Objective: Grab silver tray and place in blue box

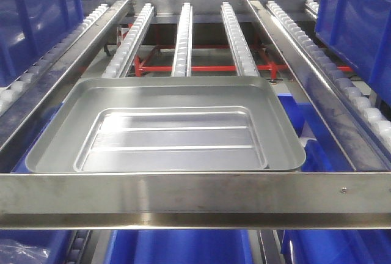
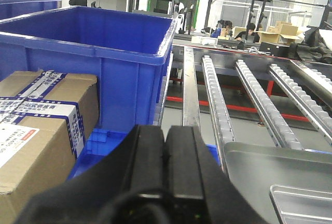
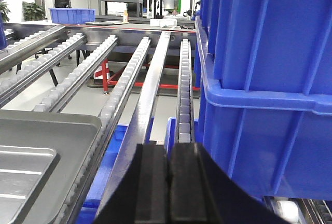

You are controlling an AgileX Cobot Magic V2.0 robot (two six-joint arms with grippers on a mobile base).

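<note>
While the silver tray (image 1: 177,96) lay on the rollers (image 1: 183,38) at 6 o'clock, left gripper (image 2: 165,133) and right gripper (image 3: 168,151) were pinched closed, empty.

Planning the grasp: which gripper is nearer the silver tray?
Left, seemingly: left gripper just left of the silver tray; right gripper to its right, beyond a roller rail.

The silver tray (image 1: 165,96) is shiny smooth metal, the blue box (image 2: 132,86) glossy plastic, the carton (image 2: 39,130) matt cardboard.
</note>
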